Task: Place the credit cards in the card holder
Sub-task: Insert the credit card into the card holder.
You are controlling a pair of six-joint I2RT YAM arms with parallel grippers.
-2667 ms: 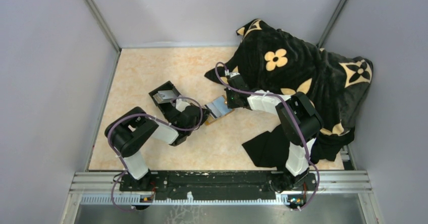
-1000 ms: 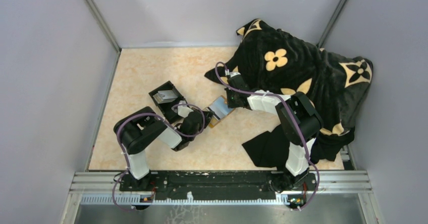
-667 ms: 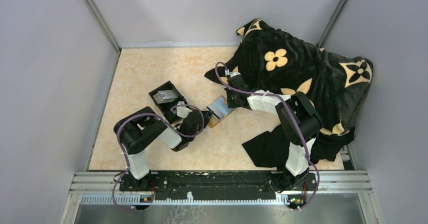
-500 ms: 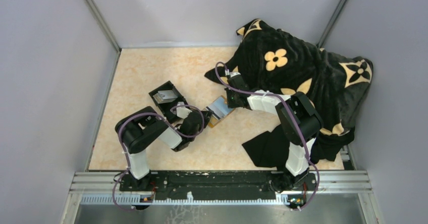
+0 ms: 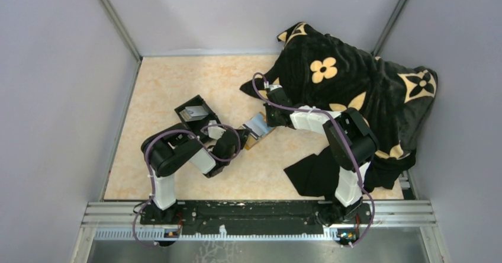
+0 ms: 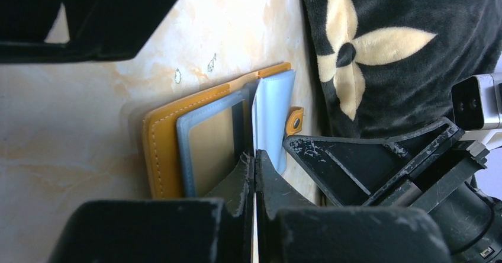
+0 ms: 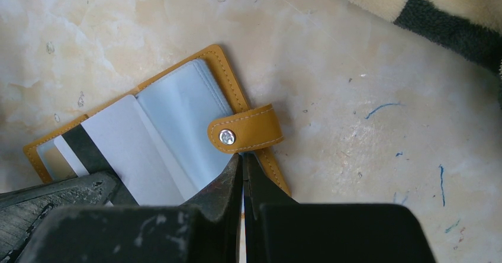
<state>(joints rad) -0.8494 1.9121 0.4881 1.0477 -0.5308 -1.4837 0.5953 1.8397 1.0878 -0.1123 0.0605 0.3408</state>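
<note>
- L claw (image 6: 254,162): shut on credit card (image 7: 127,150); card lies over open card holder (image 7: 213,51) ahead.
- R claw (image 7: 241,165): shut, tips on holder edge; snap tab (image 7: 245,134) just ahead.

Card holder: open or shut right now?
Open. The card holder lies spread, its snap strap unfastened and clear sleeves exposed, a striped card over them.

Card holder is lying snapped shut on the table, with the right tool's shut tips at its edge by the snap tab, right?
No: the card holder lies open, not snapped shut. Its snap tab is unfastened and its sleeves are exposed, as the right wrist view shows. It is on the table, with the shut right tool at its edge by the tab.
</note>
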